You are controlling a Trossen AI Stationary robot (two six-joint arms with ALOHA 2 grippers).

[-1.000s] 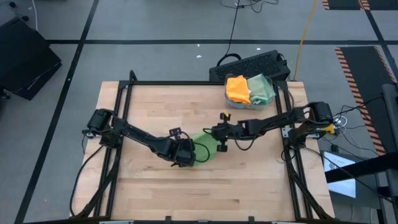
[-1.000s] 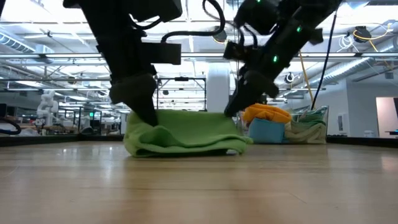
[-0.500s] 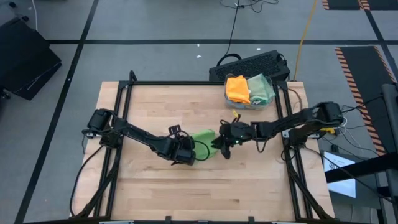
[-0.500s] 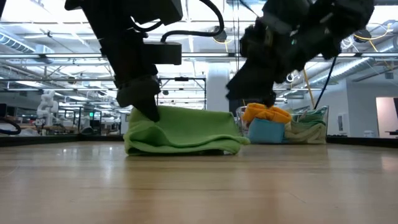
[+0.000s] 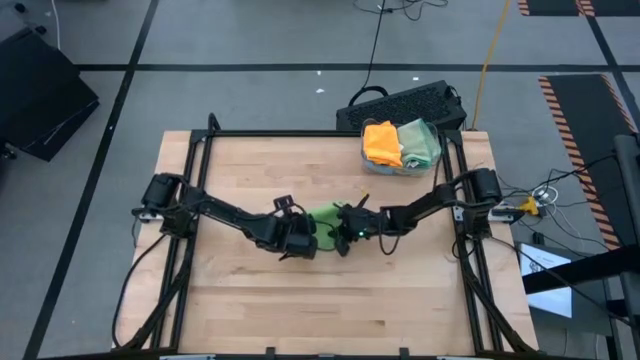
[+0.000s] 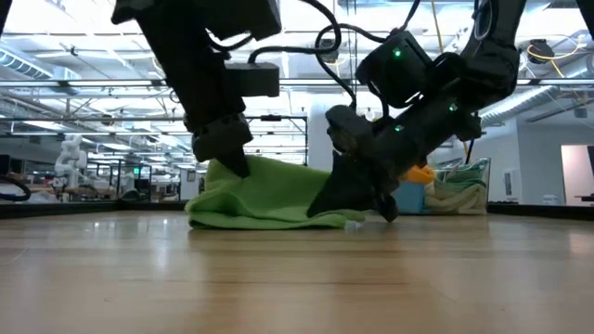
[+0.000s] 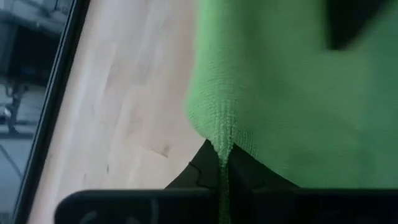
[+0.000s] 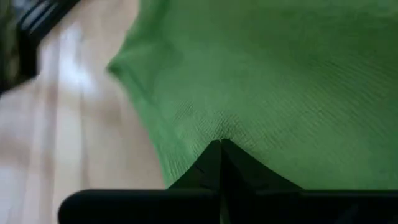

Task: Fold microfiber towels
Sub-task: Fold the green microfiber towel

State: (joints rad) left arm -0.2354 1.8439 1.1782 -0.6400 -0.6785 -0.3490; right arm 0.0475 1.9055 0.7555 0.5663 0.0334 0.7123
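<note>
Since the earlier frame, the right gripper point(image 5: 345, 236) is coming down onto the lime towel point(image 5: 325, 217), closing on its edge.

High view: the left gripper point(image 5: 300, 243) is pinching the towel's other side; the towel is lying between both grippers at table centre. Orange and sage towels point(image 5: 402, 143) are sitting well beyond the right gripper.

Low view: both grippers are nipping the bunched towel point(image 6: 264, 193).

Wrist views: each pair of fingers is clamping green hem.

Judgement: a fold is starting; next, lifting one edge over evenly. No writing is legible.
</note>
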